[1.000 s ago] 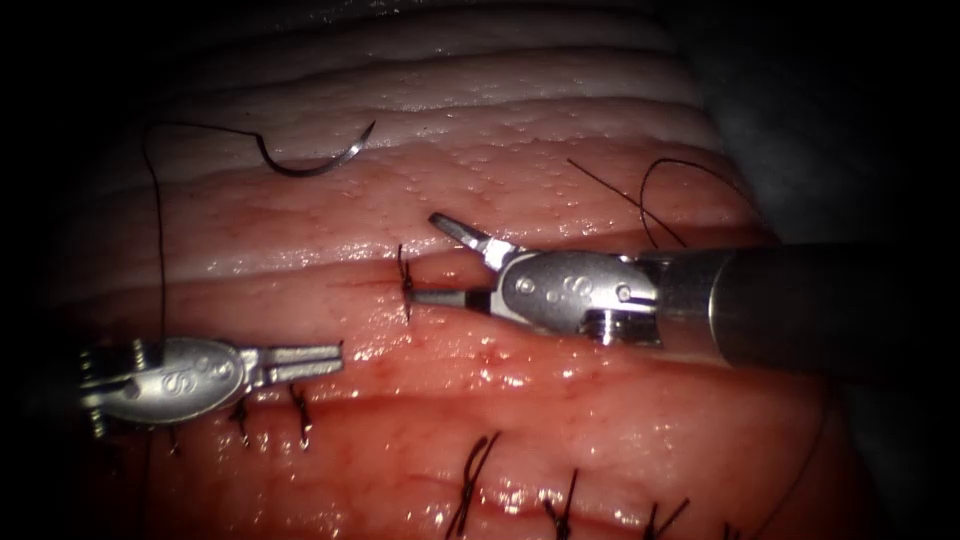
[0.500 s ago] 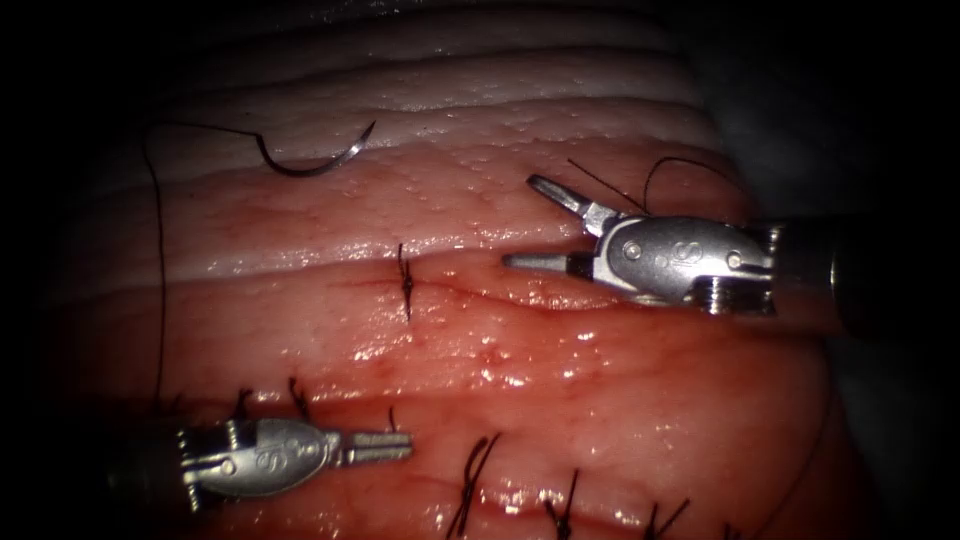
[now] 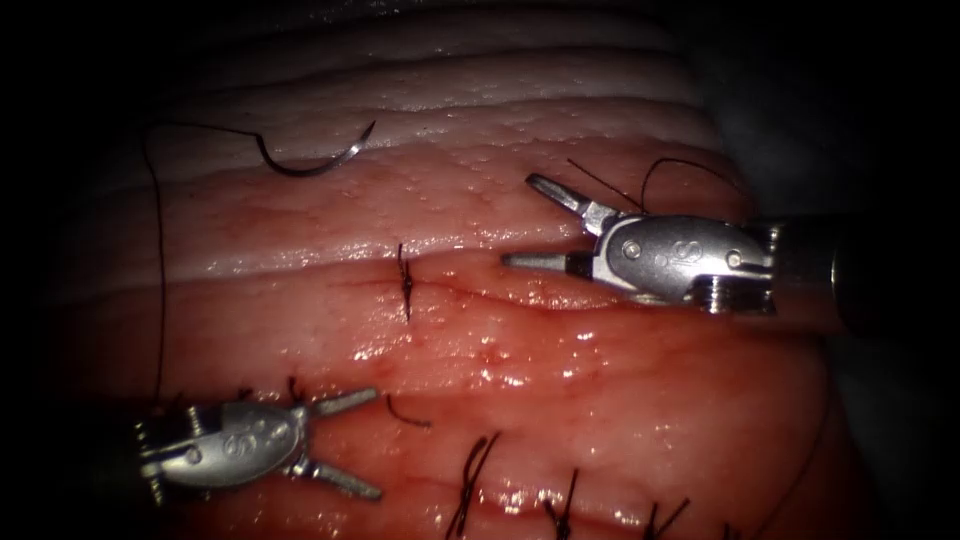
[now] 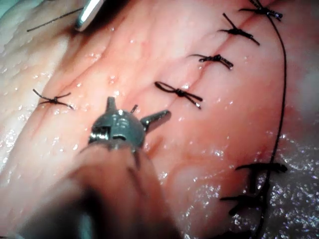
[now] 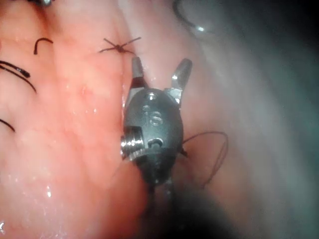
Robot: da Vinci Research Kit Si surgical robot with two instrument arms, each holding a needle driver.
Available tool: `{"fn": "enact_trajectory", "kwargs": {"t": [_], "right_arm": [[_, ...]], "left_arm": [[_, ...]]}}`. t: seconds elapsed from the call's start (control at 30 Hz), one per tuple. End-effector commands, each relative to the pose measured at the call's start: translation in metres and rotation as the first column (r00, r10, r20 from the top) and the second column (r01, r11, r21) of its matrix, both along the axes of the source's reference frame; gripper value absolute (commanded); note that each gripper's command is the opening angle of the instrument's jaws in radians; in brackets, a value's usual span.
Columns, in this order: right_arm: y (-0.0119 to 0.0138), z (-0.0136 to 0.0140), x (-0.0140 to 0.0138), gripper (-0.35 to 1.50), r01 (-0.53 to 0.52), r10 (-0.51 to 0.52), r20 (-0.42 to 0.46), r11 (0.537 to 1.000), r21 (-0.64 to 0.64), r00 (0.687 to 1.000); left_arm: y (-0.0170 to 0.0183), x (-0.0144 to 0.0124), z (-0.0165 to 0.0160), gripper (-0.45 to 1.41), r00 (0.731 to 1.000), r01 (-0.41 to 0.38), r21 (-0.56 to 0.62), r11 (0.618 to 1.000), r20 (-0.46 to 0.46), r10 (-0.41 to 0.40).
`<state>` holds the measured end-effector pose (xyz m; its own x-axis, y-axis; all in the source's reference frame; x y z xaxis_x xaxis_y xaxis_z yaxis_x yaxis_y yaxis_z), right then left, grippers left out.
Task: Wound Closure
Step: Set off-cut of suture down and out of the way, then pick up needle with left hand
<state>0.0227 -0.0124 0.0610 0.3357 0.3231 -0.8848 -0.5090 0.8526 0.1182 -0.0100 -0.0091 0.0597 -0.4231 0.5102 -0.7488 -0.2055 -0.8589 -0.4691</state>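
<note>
While both of my claws hang empty over the tissue [image 3: 620,400], the relation that counts is where the needle [image 3: 315,160] lies from each of them.

Nearest the front edge of the tissue, my left claw [image 3: 345,445] stands spread wide, grasping nothing, its two tips pointing toward the right edge. A short cut end of thread [image 3: 405,415] lies loose on the tissue just beside its upper tip, and a row of tied stitches [image 3: 475,470] runs along the front edge beyond it. From my left wrist view I see the same claw [image 4: 137,112] splayed above the wet surface, with knotted stitches [image 4: 179,93] ahead of it.

Further back, in the middle of the tissue, sits one tied stitch [image 3: 405,283] across the cut [image 3: 480,290]. My right claw [image 3: 520,222] is to the right of it, jaws parted, holding nothing, tips pointing toward the left edge; the right wrist view shows that claw [image 5: 159,69] open with the knot [image 5: 118,46] just ahead of it.

Farthest, near the back left corner of the tissue, the needle rests flat and free, not in the tissue, its curve bowing toward the front and its long axis running left to right. Its thread [image 3: 160,250] trails down the left edge toward my left claw. Both claws are well apart from the needle; it lies up and to the left of the right one, and roughly straight up from the left one. I judge neither clearly closer, though the thread passes near my left side.
</note>
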Motion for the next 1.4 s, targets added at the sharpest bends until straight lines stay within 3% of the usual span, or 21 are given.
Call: {"fn": "enact_trajectory", "kwargs": {"t": [0.03,0.3,0.33,0.37,0.4,0.47,0.53,0.67,0.8,0.83,0.97,1.13,1.4], "right_arm": [[0.0001,0.0005,0.0006,1.04,0.0,0.0,0.0,1.0,0.0,1.0],[0.0003,0.0003,0.0,1.09,0.006,-0.006,0.0,1.0,0.005,1.0],[0.0003,0.0002,-0.0001,1.11,0.009,-0.009,0.001,1.0,0.007,1.0],[0.0004,0.0002,-0.0001,1.15,0.013,-0.013,0.004,1.0,0.011,1.0],[0.0004,0.0002,-0.0001,1.25,0.02,-0.021,0.01,1.0,0.018,1.0],[0.0003,0.0001,-0.0001,1.31,0.044,-0.045,0.028,0.998,0.036,0.999],[0.0001,0.0,0.0,1.35,0.057,-0.059,0.039,0.997,0.047,0.998],[-0.0004,0.0,0.0,1.43,0.088,-0.094,0.062,0.992,0.091,0.994],[-0.0006,0.0001,0.0,1.45,0.089,-0.096,0.064,0.991,0.104,0.993],[-0.0005,0.0002,0.0,1.45,0.091,-0.098,0.066,0.99,0.106,0.993],[-0.0006,0.0003,0.0002,1.45,0.09,-0.098,0.068,0.99,0.112,0.993],[-0.001,0.0006,0.0005,1.41,0.092,-0.101,0.074,0.989,0.118,0.992],[-0.0011,0.0008,0.0006,1.41,0.096,-0.106,0.079,0.988,0.121,0.991]], "left_arm": [[0.0005,-0.0005,-0.0001,0.58,1.0,0.012,-0.007,1.0,0.008,-0.012],[0.0054,0.0005,-0.0014,0.63,0.997,0.075,-0.07,0.995,-0.023,-0.076],[0.0062,0.0005,-0.0012,0.73,0.994,0.098,-0.073,0.993,-0.041,-0.101],[0.0069,0.0006,-0.0009,0.68,0.99,0.123,-0.079,0.989,-0.066,-0.128],[0.0087,0.0009,0.0001,0.44,0.981,0.151,-0.08,0.985,-0.108,-0.16],[0.0116,0.0012,0.0022,0.16,0.978,0.16,-0.075,0.984,-0.127,-0.168],[0.0133,0.0013,0.0038,0.16,0.965,0.185,-0.085,0.979,-0.174,-0.198],[0.0163,0.0012,0.0075,0.29,0.932,0.192,-0.039,0.981,-0.306,-0.195],[0.0192,0.0014,0.0111,0.71,0.909,0.221,-0.007,0.975,-0.36,-0.209],[0.0197,0.0015,0.0116,0.71,0.907,0.221,-0.009,0.975,-0.366,-0.208],[0.0208,0.002,0.014,0.71,0.892,0.195,0.03,0.98,-0.422,-0.164],[0.0218,0.0024,0.0178,0.74,0.852,0.177,0.095,0.98,-0.514,-0.104],[0.0199,0.0023,0.0215,0.64,0.842,0.131,0.236,0.963,-0.539,0.017]]}}
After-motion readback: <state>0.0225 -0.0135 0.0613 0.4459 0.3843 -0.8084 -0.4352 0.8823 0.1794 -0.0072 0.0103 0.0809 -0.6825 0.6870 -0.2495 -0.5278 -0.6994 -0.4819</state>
